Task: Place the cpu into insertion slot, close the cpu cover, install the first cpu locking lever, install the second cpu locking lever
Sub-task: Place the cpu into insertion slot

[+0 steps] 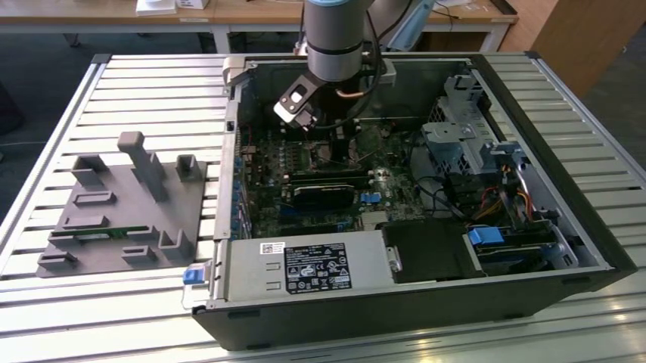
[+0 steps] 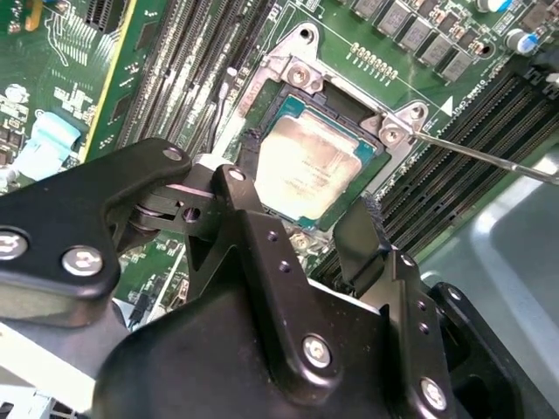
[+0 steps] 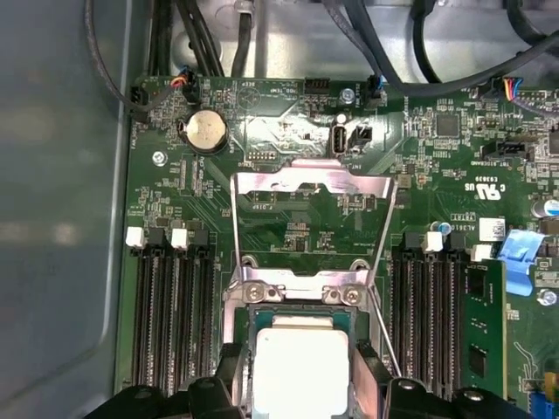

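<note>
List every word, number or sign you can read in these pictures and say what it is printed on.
Sticker on the grey box, exterior view: print too small to read.
Circuit board, first wrist view: UL mark with "c" and "US"; other white lettering too small to read surely.
Chip, second wrist view: faint marks, unreadable.
Nothing else can be quoted.

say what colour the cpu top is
The cpu is silver-grey, clearest in the second wrist view.

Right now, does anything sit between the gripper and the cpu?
Nothing visible. The gripper is right at the cpu, which lies in the insertion slot; the cpu cover is swung back, clear of both.
</note>
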You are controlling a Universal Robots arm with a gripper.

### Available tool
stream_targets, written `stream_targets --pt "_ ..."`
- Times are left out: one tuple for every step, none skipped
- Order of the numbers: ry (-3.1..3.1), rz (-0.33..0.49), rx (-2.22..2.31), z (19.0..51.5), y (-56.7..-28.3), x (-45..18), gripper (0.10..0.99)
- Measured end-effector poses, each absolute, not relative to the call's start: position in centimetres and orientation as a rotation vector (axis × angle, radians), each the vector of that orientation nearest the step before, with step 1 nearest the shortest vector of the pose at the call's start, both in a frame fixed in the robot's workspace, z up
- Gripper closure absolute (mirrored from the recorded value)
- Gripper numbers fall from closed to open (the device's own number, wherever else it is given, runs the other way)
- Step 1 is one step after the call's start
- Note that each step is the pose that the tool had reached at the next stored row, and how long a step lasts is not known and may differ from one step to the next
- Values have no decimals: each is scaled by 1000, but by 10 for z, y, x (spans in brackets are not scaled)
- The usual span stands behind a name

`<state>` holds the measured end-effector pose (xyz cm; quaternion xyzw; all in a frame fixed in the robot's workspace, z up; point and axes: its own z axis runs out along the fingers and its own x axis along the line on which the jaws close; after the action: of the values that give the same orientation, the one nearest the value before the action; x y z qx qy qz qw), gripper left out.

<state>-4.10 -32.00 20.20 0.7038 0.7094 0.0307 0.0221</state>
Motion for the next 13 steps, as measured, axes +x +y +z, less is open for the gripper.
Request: stream_targets --pt "2199 93 2182 202 -320 -41 471" --pt "2200 89 2184 202 -321 -41 471" --pt "2202 86 2185 202 -322 -40 486" --pt "2204 84 2187 203 -322 -40 549" --pt "2205 82 2189 203 -323 -40 549" --pt "2207 82 2190 203 -323 -40 612" --pt "2208 82 2192 204 -323 -39 612" --pt "2209 81 2193 204 -323 -39 667" --pt "2210 80 2194 205 -323 -39 725" --pt "2211 79 2195 205 -323 -39 784" --pt "2212 78 2196 205 -323 -39 784" --pt "2213 78 2197 205 -323 -39 843" --pt "2214 78 2199 206 -323 -38 902"
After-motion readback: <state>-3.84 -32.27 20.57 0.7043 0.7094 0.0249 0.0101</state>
